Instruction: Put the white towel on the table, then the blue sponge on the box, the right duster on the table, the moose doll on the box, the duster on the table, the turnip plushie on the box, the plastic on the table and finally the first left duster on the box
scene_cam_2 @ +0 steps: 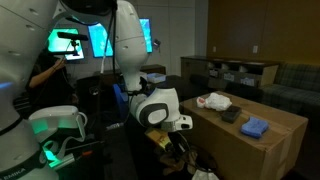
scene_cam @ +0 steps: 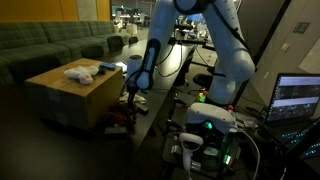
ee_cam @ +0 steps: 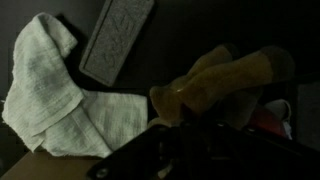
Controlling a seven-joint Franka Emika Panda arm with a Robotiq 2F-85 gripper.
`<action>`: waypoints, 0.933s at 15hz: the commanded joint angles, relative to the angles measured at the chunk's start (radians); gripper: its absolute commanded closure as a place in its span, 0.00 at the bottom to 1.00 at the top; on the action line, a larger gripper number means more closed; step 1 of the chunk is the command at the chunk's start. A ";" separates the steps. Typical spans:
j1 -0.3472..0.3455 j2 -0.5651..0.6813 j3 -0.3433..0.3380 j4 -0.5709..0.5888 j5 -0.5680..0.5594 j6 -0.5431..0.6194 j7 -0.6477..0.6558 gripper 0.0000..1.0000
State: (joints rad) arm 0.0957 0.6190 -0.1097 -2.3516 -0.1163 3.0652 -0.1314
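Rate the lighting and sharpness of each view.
In an exterior view the room is dim and the laptop screen glares brightest. In an exterior view the monitors wash out to cyan and green light tints the robot base. The wrist view is dark and soft; only the white towel stands out.

sofa (scene_cam: 50, 42): green, long, by far wall
laptop (scene_cam: 297, 98): open, screen lit, at frame edge
monitors (scene_cam_2: 100, 40): glowing cyan, in the background
shelf (scene_cam_2: 235, 70): low, dark, contents unclear
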 commanded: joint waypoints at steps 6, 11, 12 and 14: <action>-0.102 -0.311 0.051 -0.084 -0.015 -0.189 -0.026 0.89; -0.139 -0.459 0.054 -0.105 -0.003 -0.339 -0.055 0.89; -0.144 -0.487 0.051 -0.105 -0.004 -0.371 -0.058 0.89; -0.155 -0.545 0.047 -0.101 0.002 -0.438 -0.065 0.89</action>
State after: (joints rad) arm -0.0380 0.1936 -0.0639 -2.4210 -0.1164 2.7118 -0.1707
